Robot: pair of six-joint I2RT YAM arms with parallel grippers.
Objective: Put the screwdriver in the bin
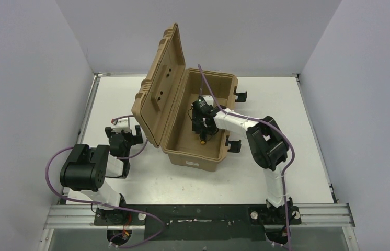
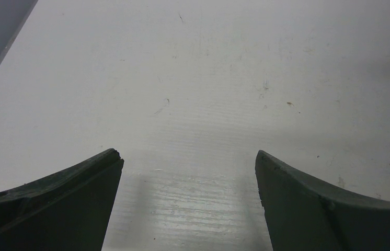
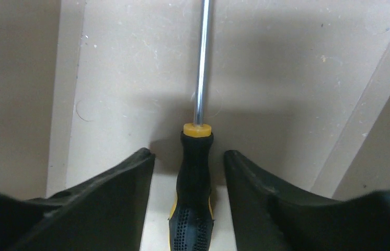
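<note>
Screwdriver [image 3: 195, 175] first: it has a thin, shiny silver shaft, a small yellow collar where the shaft meets the handle, and a stubby black handle with yellow showing at its sides. There is a patch of dotted grip near the butt. It lies on the tan floor of the bin [image 1: 192, 157]. The shaft points away from my right wrist camera and runs out of the top of that view, so I cannot see the tip.

My right gripper [image 3: 189, 159] is down inside the bin with the handle between its two dark fingers [image 3: 119, 183]. A strip of floor shows on each side of the handle, so the jaws stand apart and are not pinching it.

From above, the bin is a big khaki case. Its ribbed lid [image 1: 161, 86] stands up along the left side, and black latches [image 1: 241, 96] sit on the right wall. My right arm reaches in over that wall.

My left gripper [image 2: 188, 157] is outside the bin, near the raised lid. Its fingers are spread wide over the bare white table [image 2: 208, 78] and hold nothing.
</note>
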